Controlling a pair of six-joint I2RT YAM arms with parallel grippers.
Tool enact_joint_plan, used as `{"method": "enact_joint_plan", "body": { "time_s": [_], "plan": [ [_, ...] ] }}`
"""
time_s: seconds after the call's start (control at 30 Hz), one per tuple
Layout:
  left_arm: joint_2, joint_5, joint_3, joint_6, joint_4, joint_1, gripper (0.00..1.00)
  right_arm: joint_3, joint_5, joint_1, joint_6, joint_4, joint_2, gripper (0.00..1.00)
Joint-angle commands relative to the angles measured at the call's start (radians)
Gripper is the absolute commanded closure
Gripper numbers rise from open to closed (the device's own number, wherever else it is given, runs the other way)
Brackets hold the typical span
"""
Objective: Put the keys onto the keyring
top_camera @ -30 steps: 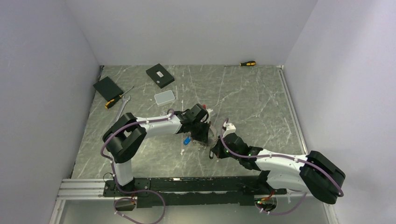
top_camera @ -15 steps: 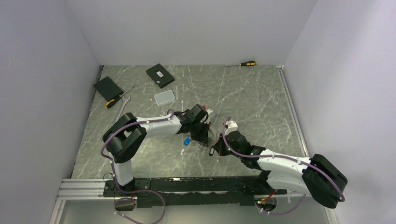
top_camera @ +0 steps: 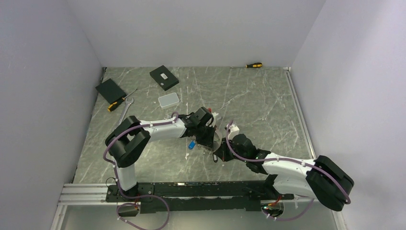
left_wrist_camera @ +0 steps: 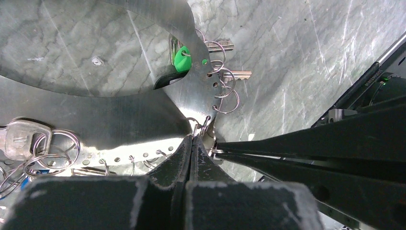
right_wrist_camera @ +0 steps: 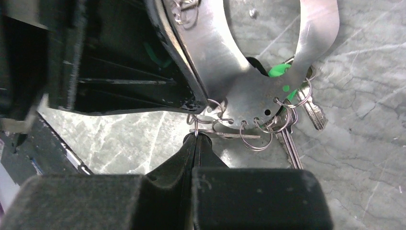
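The keyring (left_wrist_camera: 119, 120) is a broad shiny metal band with holes along its edge, and small split rings hang from the holes. It lies mid-table between both arms (top_camera: 214, 139). Keys (left_wrist_camera: 238, 74) and a green tag (left_wrist_camera: 181, 58) dangle from it; the right wrist view shows keys (right_wrist_camera: 314, 113) and the same tag (right_wrist_camera: 276, 71). My left gripper (left_wrist_camera: 193, 139) is shut, pinching the band's edge at a small ring. Just beside it, my right gripper (right_wrist_camera: 196, 135) is shut on the split ring of a flat-lying key (right_wrist_camera: 230, 134). A blue tag (top_camera: 191, 144) lies left of them.
Two black boxes (top_camera: 164, 77) (top_camera: 110, 90), a pale case (top_camera: 168, 99), a yellow-handled screwdriver (top_camera: 116, 104) and a silver wrench (top_camera: 125, 111) sit at the back left. Another screwdriver (top_camera: 253, 65) lies by the back wall. A larger key (left_wrist_camera: 19, 139) hangs on the band's left.
The right arm has turned its gripper a little, almost in place. The left arm and the keyring have stayed where they were. Both grippers remain shut.
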Motion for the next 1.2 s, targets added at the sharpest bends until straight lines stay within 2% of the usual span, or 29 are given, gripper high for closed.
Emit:
{"method": "enact_joint_plan", "body": {
  "time_s": [0.0, 0.37, 0.8, 1.17],
  "plan": [
    [-0.058, 0.03, 0.016, 0.015, 0.023, 0.0, 1.0, 0.013, -0.024, -0.003, 0.001, 0.058, 0.048, 1.0],
    [-0.093, 0.162, -0.016, -0.029, 0.06, 0.041, 1.0, 0.026, 0.019, -0.011, -0.031, -0.006, 0.016, 1.0],
    [-0.077, 0.166, -0.019, -0.036, 0.061, 0.047, 1.0, 0.007, 0.0, -0.022, -0.057, -0.023, -0.089, 1.0],
    [-0.083, 0.183, -0.013, -0.043, 0.057, 0.049, 1.0, 0.006, 0.004, -0.022, -0.064, -0.015, -0.078, 1.0]
  ]
}}
